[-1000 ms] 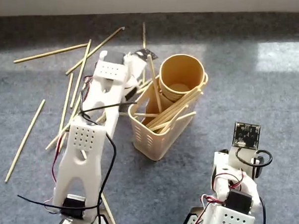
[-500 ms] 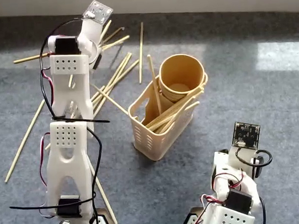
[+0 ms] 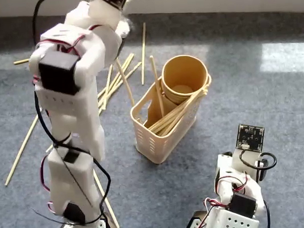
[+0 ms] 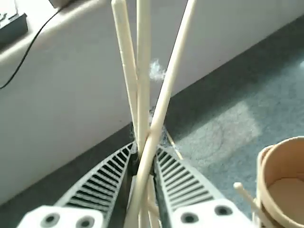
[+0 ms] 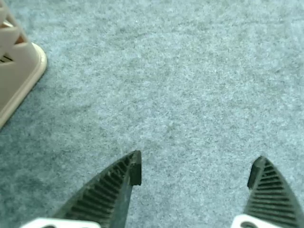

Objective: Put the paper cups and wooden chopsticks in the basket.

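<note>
Grey carpet (image 3: pixel 252 104); left arm (image 3: pixel 70 97) high, left pincer (image 4: pixel 146 151) clamping three chopsticks (image 4: pixel 142 47); right pincer (image 5: pixel 195 168) wide, low near basket (image 5: pixel 19 71).

Nested tan paper cups (image 3: pixel 185 78) and chopsticks (image 3: pixel 176 112) in beige basket (image 3: pixel 158 143); loose chopsticks (image 3: pixel 143 54) flat beside it.

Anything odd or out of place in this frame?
Yes. The left gripper clamps three chopsticks that cross and fan apart, with a tuft of fluff caught on them. Loose chopsticks lie scattered on the carpet beside the basket.
</note>
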`<state>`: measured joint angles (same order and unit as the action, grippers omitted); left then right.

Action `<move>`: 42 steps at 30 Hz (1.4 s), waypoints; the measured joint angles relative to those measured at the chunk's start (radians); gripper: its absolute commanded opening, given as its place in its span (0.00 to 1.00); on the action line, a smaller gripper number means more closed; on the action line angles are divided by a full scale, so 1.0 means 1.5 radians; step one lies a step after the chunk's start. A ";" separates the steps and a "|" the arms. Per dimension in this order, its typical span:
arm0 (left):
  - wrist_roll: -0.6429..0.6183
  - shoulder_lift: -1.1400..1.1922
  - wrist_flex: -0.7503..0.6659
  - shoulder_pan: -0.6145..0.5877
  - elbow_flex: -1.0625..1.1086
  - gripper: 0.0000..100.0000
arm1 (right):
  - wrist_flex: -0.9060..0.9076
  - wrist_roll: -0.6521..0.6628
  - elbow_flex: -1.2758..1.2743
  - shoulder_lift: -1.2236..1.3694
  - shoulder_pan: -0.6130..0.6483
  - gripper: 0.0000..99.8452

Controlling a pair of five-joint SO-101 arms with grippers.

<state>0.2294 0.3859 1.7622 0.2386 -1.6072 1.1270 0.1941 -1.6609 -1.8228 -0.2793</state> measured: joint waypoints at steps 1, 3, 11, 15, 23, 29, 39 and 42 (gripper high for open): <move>-0.011 -0.021 0.000 0.021 0.000 0.00 | 0.000 0.000 0.000 0.000 0.000 0.35; -0.037 -0.056 0.000 0.060 0.002 0.00 | 0.000 0.000 0.000 0.000 0.000 0.35; -0.088 -0.095 -0.011 0.206 0.009 0.00 | 0.000 0.000 0.000 0.000 0.000 0.35; -0.121 -0.095 -0.018 0.245 0.009 0.00 | 0.000 0.000 0.000 0.000 0.000 0.35; -0.168 -0.095 -0.018 0.259 0.009 0.00 | 0.000 0.000 0.000 0.000 0.000 0.35; -0.185 -0.095 -0.011 0.262 0.060 0.00 | 0.000 0.000 0.000 0.000 0.000 0.35; -0.214 -0.095 -0.011 0.250 0.081 0.05 | 0.000 0.000 0.000 0.000 0.000 0.35; -0.214 -0.095 -0.011 0.249 0.081 0.11 | 0.000 0.000 0.000 0.000 0.000 0.35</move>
<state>-0.0913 0.2432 1.7453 0.6114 -1.4860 1.1270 0.1941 -1.6609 -1.8228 -0.2793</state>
